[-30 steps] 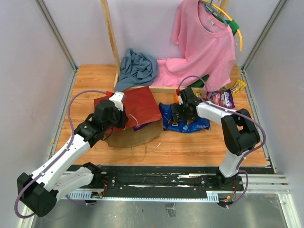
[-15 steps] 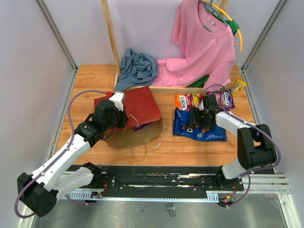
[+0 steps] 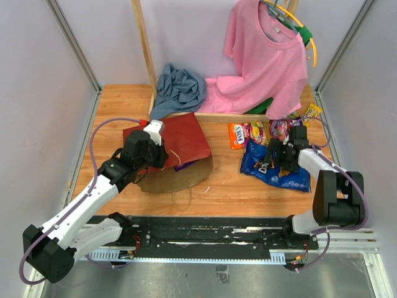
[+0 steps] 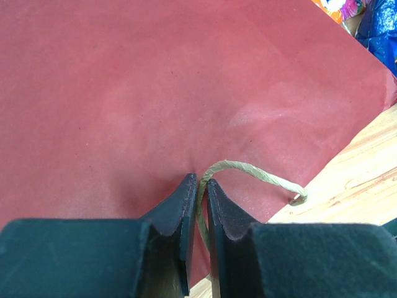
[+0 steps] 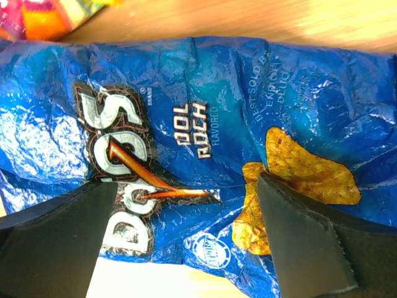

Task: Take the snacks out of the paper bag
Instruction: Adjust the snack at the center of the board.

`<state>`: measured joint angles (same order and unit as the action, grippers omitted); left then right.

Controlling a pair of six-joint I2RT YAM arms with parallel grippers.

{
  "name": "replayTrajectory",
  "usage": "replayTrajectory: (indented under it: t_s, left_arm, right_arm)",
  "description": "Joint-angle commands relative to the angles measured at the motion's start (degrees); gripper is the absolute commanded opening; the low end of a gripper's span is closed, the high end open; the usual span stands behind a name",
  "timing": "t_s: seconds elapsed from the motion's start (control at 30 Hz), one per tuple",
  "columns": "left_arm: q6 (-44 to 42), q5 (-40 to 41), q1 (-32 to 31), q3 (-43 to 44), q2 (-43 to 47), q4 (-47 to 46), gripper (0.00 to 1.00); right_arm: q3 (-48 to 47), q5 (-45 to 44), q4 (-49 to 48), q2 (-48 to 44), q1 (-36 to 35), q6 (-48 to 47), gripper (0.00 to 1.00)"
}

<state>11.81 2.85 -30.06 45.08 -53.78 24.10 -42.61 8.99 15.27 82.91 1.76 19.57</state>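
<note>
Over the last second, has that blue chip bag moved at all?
Yes. The blue chip bag has slid to the right, farther from the red paper bag, which has stayed put.

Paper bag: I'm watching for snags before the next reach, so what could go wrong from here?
1. The left tool pinches only the thin twine handle of the paper bag; it might slip or tear, letting the bag shut over the purple packet at its mouth.
2. The right tool rests open on the Doritos bag and is dragging it to the right; closing could snag it.
</note>
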Motion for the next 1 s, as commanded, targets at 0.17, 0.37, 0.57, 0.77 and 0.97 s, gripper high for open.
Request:
replayTrajectory:
  t_s: [0.17,0.37,0.57,0.77,0.97]
  left_arm:
    - [-0.5,-0.8,0.4,0.3,-1.0,-0.6,0.17]
    - [-0.7,-1.9,0.5,0.8,-2.6,-0.7,0.17]
    - [-0.8,-2.8,0.5,1.3,-4.3,-0.7,0.17]
    - [-1.0,-3.2,0.6,1.8,-5.2,-0.6,0.17]
    - [-0.8,-1.7,0.6,1.2,-4.5,-0.7,0.17]
  right_arm:
    - [-13.4,2.4,4.7,11.7,4.2,-7.5,0.92]
    - [-22.0,2.1,9.2,18.2,2.1,-16.5,0.91]
    - [-24.9,-3.0,9.9,17.4,0.4,-26.6,0.90]
    - [-23.7,-5.7,7.2,12.5,-0.7,-31.4,0.91]
    - [-21.7,-5.0,4.2,0.5,-3.0,-26.4,0.92]
